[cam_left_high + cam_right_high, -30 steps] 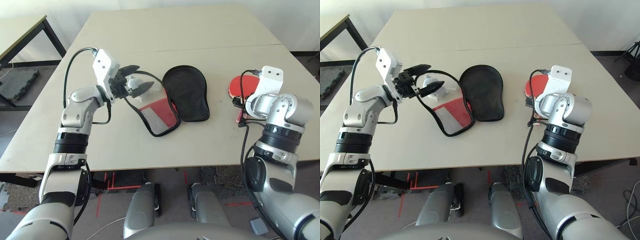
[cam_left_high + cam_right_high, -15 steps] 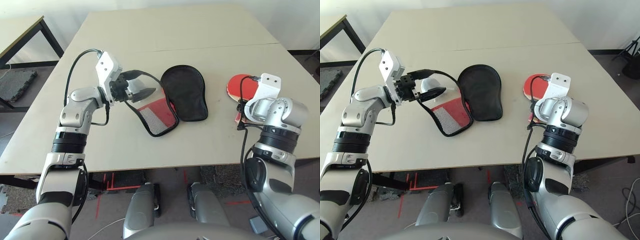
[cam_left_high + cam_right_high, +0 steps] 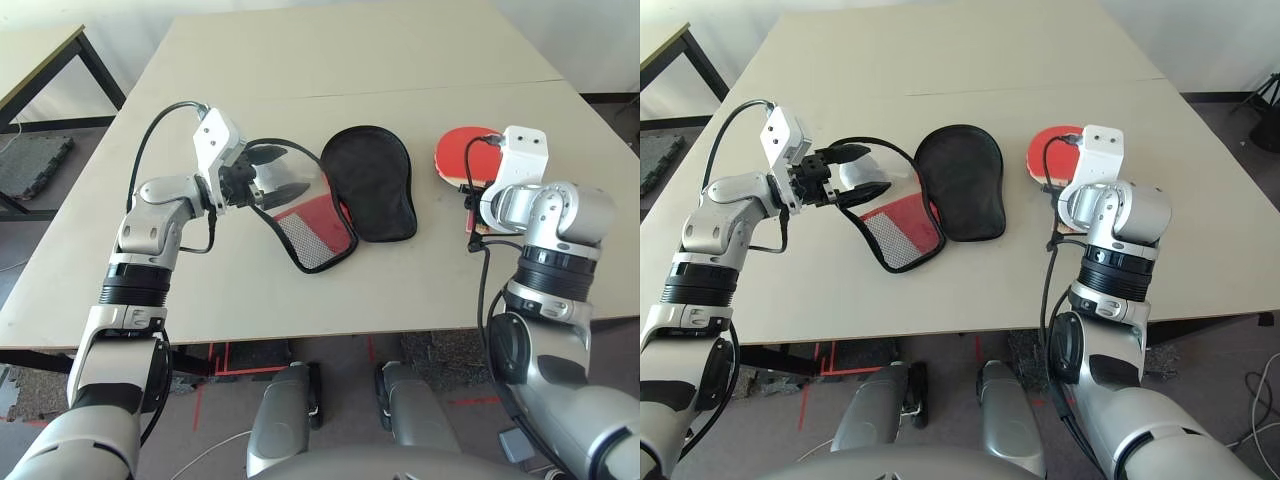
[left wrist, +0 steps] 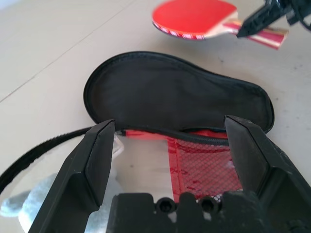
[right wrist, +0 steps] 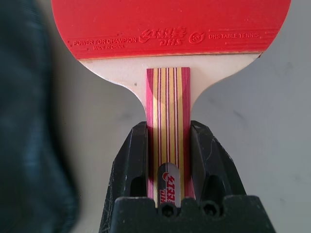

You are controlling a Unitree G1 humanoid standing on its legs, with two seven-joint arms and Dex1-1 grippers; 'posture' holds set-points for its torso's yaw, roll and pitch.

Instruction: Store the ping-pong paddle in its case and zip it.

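Right of the case [image 3: 370,185], the right wrist's white bracket [image 3: 524,155] and the arm beneath it hide part of the paddle [image 3: 462,156] from the head, handle included. Left of the case's black half, the left gripper [image 3: 277,174] partly covers a small plush [image 3: 858,172], its shape too obscured to tell.

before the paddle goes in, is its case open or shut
Open: the case lies spread on the table, its black lining facing up beside the other half, with its red and mesh pocket, and the zipper edges apart.
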